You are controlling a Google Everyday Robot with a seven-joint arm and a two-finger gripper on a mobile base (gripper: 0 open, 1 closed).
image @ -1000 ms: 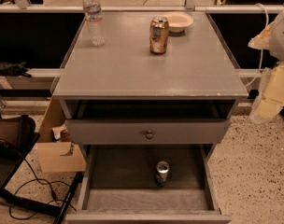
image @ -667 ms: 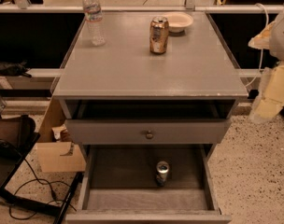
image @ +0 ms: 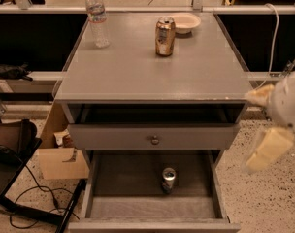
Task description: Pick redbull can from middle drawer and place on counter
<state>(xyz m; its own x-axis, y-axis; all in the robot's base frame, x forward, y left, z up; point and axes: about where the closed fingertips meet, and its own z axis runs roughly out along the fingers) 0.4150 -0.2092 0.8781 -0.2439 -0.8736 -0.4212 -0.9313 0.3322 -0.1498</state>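
Our gripper [image: 260, 126] hangs spread apart and empty, out in the air. Just to its left is the edge of the counter [image: 138, 72]. Down and to its left, the redbull can [image: 168, 179] stands upright on the floor of the open middle drawer [image: 118, 178].

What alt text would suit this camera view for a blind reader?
A slim blue-and-silver can stands in the open lower grey drawer; the robot's cream gripper hangs open at the right edge, beside the flat grey counter.
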